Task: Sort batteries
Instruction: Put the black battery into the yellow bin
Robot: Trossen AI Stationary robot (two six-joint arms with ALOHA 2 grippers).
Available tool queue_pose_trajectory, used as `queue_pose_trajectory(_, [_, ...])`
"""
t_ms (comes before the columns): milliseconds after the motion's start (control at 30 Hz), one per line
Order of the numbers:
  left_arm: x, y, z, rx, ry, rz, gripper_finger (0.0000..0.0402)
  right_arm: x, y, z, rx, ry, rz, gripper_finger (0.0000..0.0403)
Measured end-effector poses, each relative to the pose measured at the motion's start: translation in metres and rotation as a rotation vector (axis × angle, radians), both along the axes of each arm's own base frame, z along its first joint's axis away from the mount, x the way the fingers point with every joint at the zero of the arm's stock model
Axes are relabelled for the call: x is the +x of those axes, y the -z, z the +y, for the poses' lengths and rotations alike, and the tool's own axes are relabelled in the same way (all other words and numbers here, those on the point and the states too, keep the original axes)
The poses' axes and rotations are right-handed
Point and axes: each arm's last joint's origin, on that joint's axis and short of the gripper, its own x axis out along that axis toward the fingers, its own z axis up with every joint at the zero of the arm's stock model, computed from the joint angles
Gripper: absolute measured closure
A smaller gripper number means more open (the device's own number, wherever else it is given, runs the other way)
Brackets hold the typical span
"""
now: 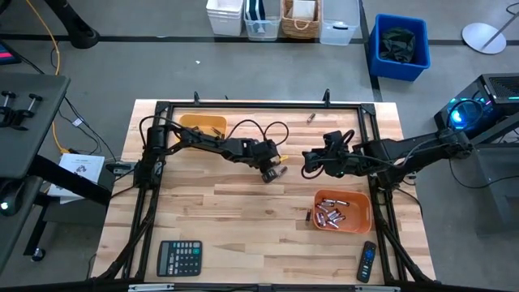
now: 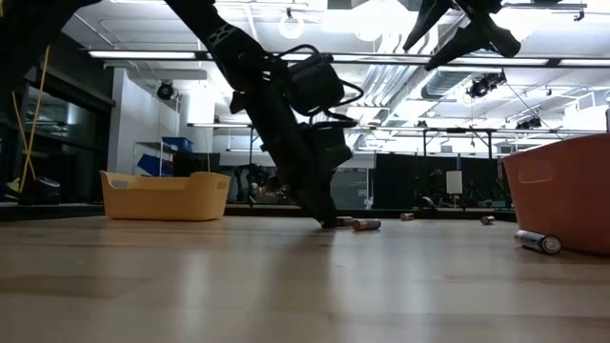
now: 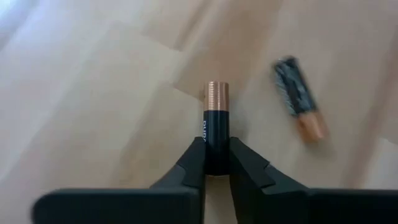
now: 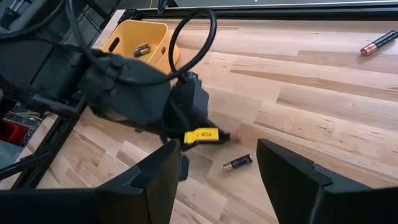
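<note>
Wooden table (image 1: 243,211), mid-sort: your left gripper (image 3: 216,163) clamped on copper-topped battery (image 3: 217,124) at centre, grasp step; next lift, carry to yellow bin (image 1: 203,124); right gripper (image 4: 214,171) spread, waiting nearby

Bare table (image 1: 235,219) lies open between calculator (image 1: 179,258) and orange bin (image 1: 362,217).

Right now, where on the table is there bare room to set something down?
Bare wood lies between the calculator and the orange bin, and along the far edge between the yellow bin and a lone battery. The centre is crowded: the left gripper pinches a battery, and the open right gripper hovers close.
</note>
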Motion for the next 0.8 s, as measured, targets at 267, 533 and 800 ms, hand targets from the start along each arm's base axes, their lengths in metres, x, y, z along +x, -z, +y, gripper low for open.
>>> queue_pose_trajectory(267, [-0.004,-0.007,-0.008,-0.038,0.069,0.029,0.0377,0.0,0.0,0.0,0.005,-0.001,0.001,0.0196])
queue_pose_trajectory(533, [-0.025,-0.063,0.004,0.071,0.043,0.005,0.0377,0.0,0.0,-0.002,-0.007,0.004,0.007,0.0196])
queue_pose_trajectory(800, [-0.065,-0.113,0.021,0.252,-0.122,0.013,0.0377,-0.001,0.0,-0.002,-0.032,0.024,0.005,0.0196])
